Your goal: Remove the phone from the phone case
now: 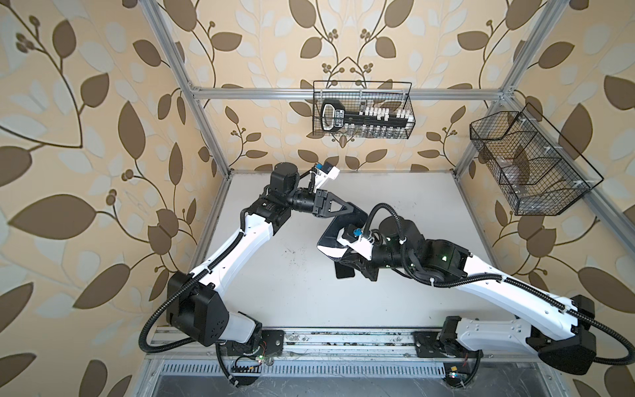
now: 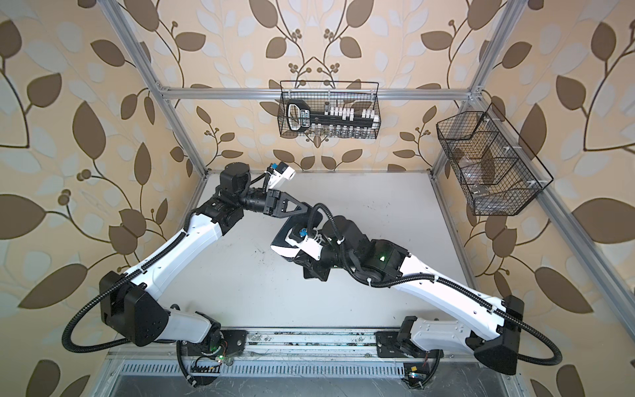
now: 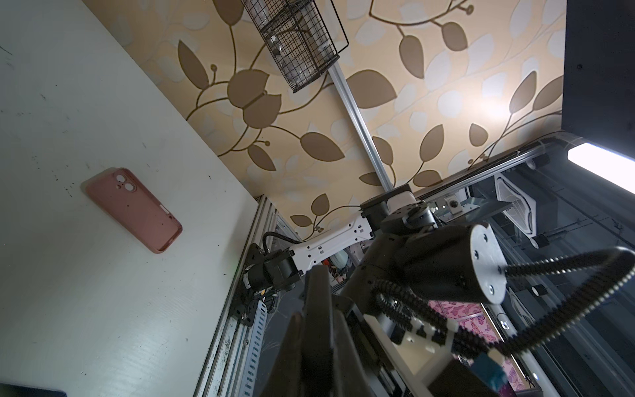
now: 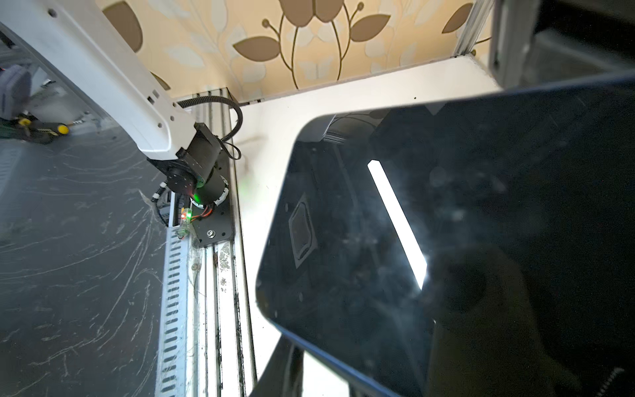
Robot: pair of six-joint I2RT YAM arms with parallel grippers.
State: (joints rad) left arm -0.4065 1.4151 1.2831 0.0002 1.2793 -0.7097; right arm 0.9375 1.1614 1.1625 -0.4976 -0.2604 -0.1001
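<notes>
Both top views look steeply down from high in front, sharing the whole table (image 1: 268,275) and both arms. The left wrist camera faces across the table toward the far phone case (image 3: 134,209) and right arm (image 3: 330,240). The right wrist camera sits close over the phone (image 4: 446,223), facing the left arm (image 4: 103,68).

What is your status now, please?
Left gripper shut on phone. Right gripper at phone, grip unclear. Phone case empty on table.

phone (image 4: 446,240): cut off by frame edges in right wrist view | right gripper (image 1: 355,269): fingers partly hidden in both top views, jaw gap unreadable | wire basket (image 1: 407,103): contents too small to identify
</notes>
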